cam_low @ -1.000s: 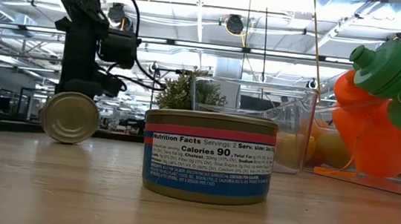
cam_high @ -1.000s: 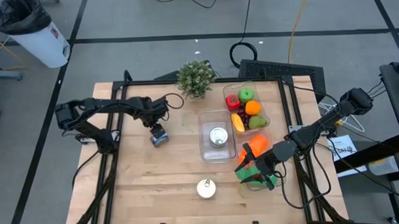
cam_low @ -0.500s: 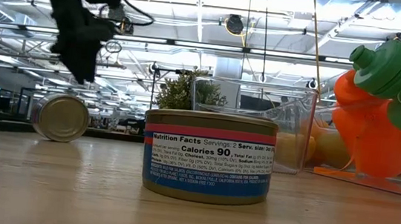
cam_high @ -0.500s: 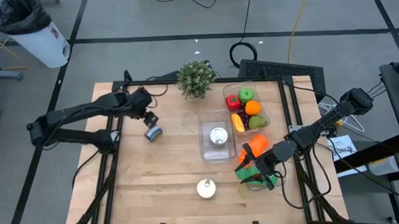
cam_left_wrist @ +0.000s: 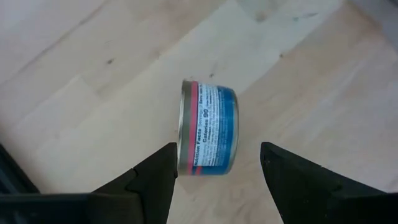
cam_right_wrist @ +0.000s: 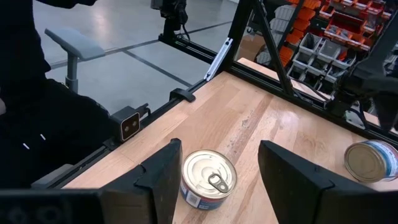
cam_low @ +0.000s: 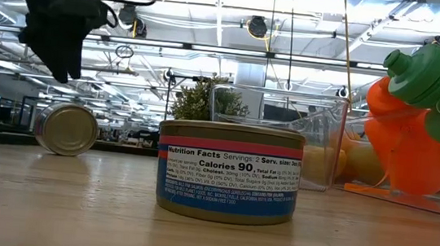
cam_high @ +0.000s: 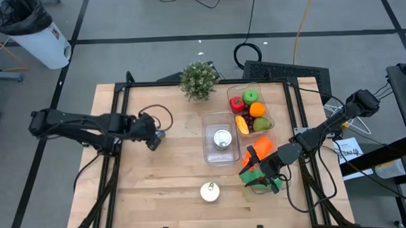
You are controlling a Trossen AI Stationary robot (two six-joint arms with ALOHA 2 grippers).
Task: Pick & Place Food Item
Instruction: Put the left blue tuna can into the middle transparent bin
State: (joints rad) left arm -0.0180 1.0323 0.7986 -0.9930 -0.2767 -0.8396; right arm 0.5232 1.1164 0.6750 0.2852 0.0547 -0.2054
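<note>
My left gripper (cam_left_wrist: 214,177) hangs wide open and empty directly above the tipped can (cam_left_wrist: 208,127), presumably for a grasp. The can lies on its side, red-and-blue label showing. My right gripper (cam_right_wrist: 214,180), also open and empty, waits near an upright can (cam_right_wrist: 208,179).

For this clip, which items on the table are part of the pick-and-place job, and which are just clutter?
Job items:
- tipped can, lying on its side under the open left gripper
- upright can at the front edge
- clear bin with a can inside

Lying about:
- potted plant
- fruit tray
- orange and green items by the right gripper
</note>
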